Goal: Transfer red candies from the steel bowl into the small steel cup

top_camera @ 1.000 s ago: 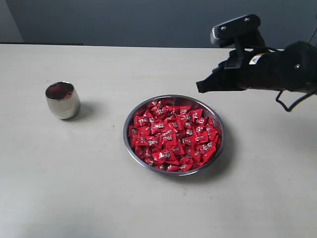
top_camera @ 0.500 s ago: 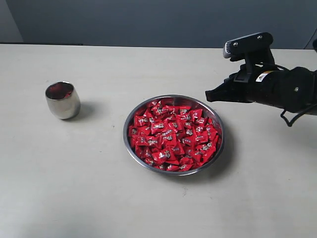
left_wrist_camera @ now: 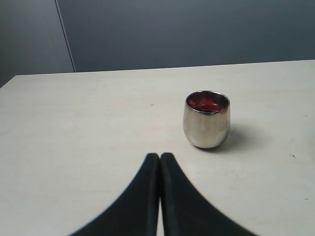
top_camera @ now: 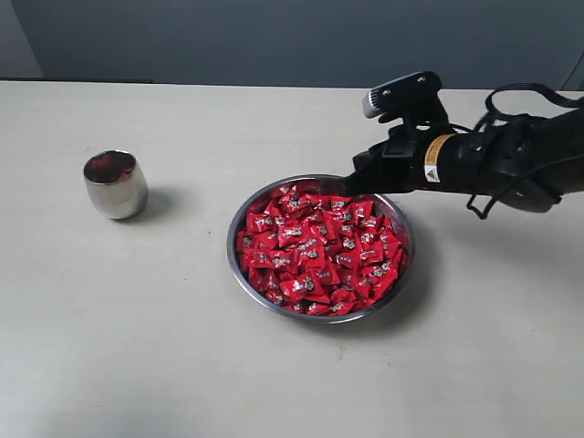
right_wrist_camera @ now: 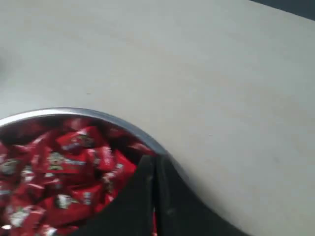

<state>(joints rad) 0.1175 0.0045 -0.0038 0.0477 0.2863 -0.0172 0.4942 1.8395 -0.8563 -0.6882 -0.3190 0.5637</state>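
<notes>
The right claw (top_camera: 354,181), jaws pressed together and empty, hangs over the far rim of the wide shallow steel bowl (top_camera: 232,251) in the middle of the worktop (top_camera: 137,365), probably poised to pick from the heaped bright red wrapped candies (top_camera: 315,246). The small rounded steel cup (top_camera: 116,187) stands well apart toward the left edge, with red showing inside. The left claw (left_wrist_camera: 160,157), likewise closed, faces it.

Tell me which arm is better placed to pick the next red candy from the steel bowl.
Right. The right gripper, shut, hangs at the rim of the steel bowl, just above the red candies. The left gripper, also shut, faces the small steel cup with no bowl in its view.
</notes>
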